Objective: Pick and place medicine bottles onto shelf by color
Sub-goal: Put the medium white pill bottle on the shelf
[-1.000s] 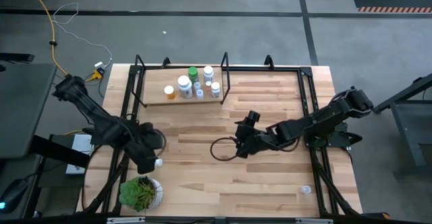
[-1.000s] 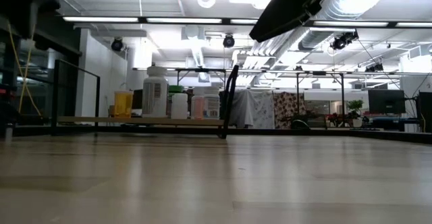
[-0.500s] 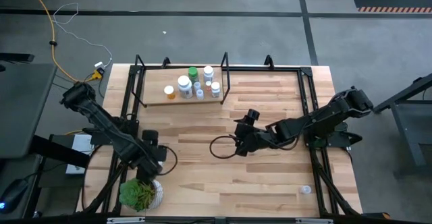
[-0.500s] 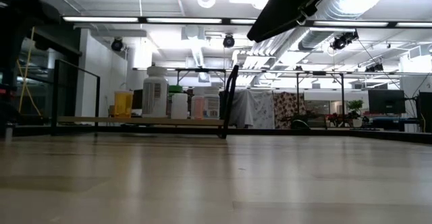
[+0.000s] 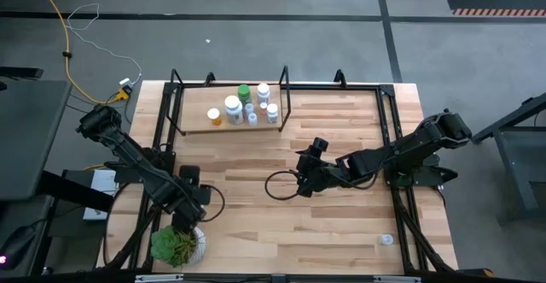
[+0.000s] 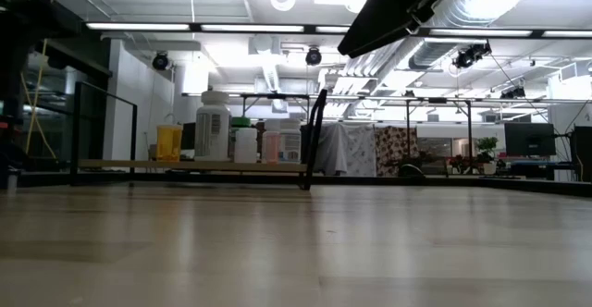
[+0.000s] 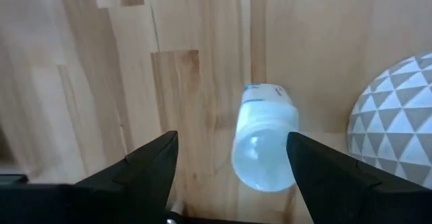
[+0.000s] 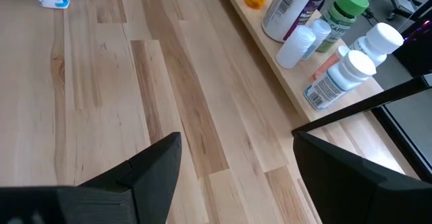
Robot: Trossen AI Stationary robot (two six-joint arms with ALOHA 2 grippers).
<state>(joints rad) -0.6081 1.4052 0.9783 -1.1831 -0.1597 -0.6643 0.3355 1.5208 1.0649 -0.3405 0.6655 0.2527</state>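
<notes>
White bottle [image 7: 264, 137] lies between left gripper's [image 7: 233, 163] open, empty jaws: descend, centre, then squeeze; right gripper [image 8: 236, 158] open, idle.

Your two arms are dark, jointed, matte black; a black cable loops off the right one; fingers [image 7: 145, 166] are flat wedges.

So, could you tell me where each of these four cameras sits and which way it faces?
High view: overhead, straight down on the table, both arms, the shelf.
Low view: tabletop height, level toward the shelf; an arm shows at top.
Left wrist view: on the left arm, down past the open left gripper at a white bottle.
Right wrist view: on the right arm, past the open right gripper toward the shelf.
High, low and right wrist views share the shelf.
</notes>
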